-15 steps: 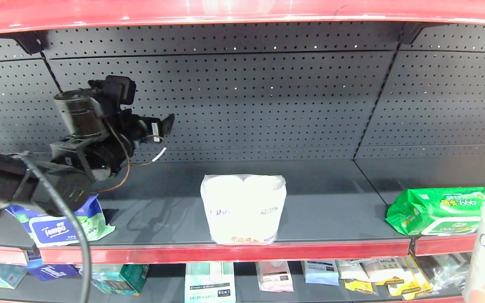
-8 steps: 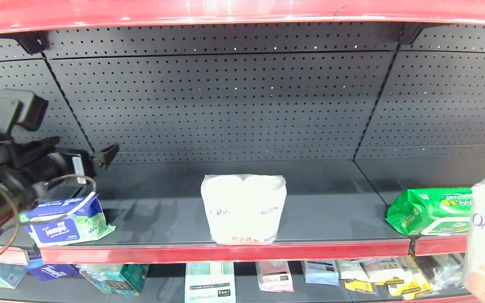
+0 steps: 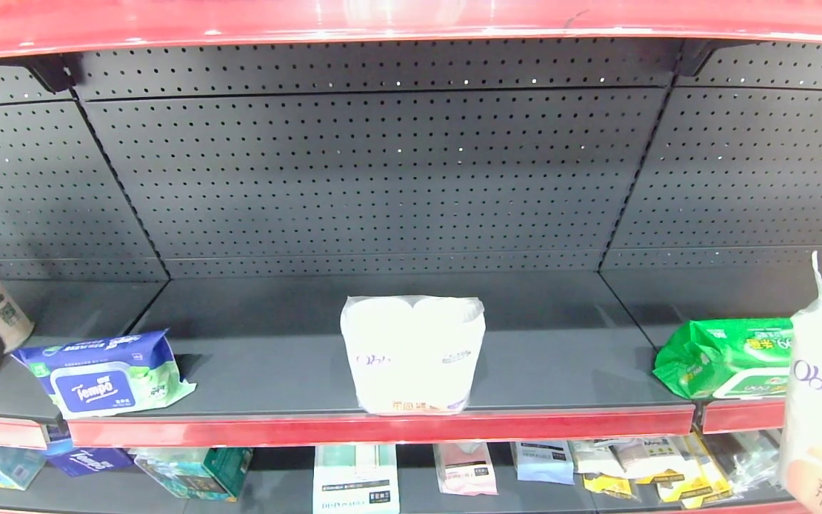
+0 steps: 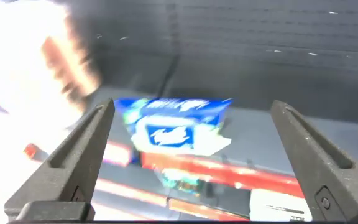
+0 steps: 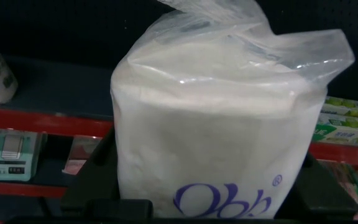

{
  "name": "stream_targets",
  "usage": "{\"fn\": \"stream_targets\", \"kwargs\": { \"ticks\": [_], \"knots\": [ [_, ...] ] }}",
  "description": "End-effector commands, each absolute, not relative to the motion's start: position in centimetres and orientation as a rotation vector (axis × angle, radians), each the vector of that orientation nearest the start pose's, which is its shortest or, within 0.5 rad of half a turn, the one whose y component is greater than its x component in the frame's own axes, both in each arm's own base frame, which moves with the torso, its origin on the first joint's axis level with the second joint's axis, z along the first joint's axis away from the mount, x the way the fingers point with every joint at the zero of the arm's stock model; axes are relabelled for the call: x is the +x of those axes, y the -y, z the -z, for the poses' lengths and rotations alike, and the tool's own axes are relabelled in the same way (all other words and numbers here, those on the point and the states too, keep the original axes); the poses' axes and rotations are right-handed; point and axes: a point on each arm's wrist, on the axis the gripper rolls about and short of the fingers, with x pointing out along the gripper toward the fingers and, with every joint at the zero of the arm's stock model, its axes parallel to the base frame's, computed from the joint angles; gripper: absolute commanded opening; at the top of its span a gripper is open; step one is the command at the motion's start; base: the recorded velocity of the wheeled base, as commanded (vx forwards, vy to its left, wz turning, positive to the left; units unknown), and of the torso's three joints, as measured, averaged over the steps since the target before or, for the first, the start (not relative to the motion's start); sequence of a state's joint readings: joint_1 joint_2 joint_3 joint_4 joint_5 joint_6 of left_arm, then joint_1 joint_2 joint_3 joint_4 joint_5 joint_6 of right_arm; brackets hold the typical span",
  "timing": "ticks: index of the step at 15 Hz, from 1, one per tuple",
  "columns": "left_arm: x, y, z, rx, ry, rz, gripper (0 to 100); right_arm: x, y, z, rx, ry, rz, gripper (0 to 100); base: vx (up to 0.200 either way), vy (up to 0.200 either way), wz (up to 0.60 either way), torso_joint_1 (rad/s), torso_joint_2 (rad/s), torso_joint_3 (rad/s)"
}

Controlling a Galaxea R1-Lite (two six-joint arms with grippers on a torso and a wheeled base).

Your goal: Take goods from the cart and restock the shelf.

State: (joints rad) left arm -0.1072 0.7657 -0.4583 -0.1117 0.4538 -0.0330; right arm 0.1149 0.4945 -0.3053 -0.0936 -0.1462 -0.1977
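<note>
Gripping a bagged tissue roll pack [image 5: 222,124] at 4 o'clock, the jaws of the right gripper [image 5: 207,186] hold it before the green wipes pack [image 3: 725,353] on the shelf [image 3: 382,430]. A second roll pack [image 3: 413,355] stands at 6 o'clock; the left gripper [image 4: 192,109] has its jaws agape toward the blue wipes [image 3: 108,371] at 8 o'clock.

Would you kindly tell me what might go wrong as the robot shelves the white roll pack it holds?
The white plastic-wrapped roll pack in the right end effector hangs just in front of the green wipes packet on the dark metal shelf; pushing straight in might knock that packet. The grip looks low on a tall, soft pack, so it may tip when released.
</note>
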Motion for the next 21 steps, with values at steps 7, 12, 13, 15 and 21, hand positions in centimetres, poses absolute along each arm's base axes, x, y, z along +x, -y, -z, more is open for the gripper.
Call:
{"fn": "stream_targets", "kwargs": {
  "ticks": [7, 12, 13, 15, 21],
  "knots": [
    [1.0, -1.2, -16.9, -0.102, -0.130, -0.676, 100, 2.1, 0.1, -18.1, -0.208, -0.069, 0.029, 0, 0.000, 0.000, 0.00, 0.000, 0.00, 0.000],
    [-2.2, 0.0, -14.9, -0.046, 0.021, -0.322, 100, 2.2, 0.1, -18.1, -0.210, -0.071, 0.021, 0, 0.000, 0.000, 0.00, 0.000, 0.00, 0.000],
    [-2.8, 0.2, -14.1, -0.017, 0.030, -0.250, 100, 2.3, 0.0, -18.1, -0.211, -0.080, 0.017, 0, 0.000, 0.000, 0.00, 0.000, 0.00, 0.000],
    [-3.1, 0.3, -12.1, 0.014, 0.008, -0.196, 100, 2.4, 0.0, -18.1, -0.211, -0.081, 0.013, 0, 0.000, 0.000, 0.00, 0.000, 0.00, 0.000],
    [-2.7, 0.1, -10.1, -0.016, 0.163, -0.173, 100, 2.3, 0.0, -18.3, -0.239, -0.072, 0.009, 0, 0.000, 0.000, 0.00, 0.000, 0.00, 0.000]
  ]
}}
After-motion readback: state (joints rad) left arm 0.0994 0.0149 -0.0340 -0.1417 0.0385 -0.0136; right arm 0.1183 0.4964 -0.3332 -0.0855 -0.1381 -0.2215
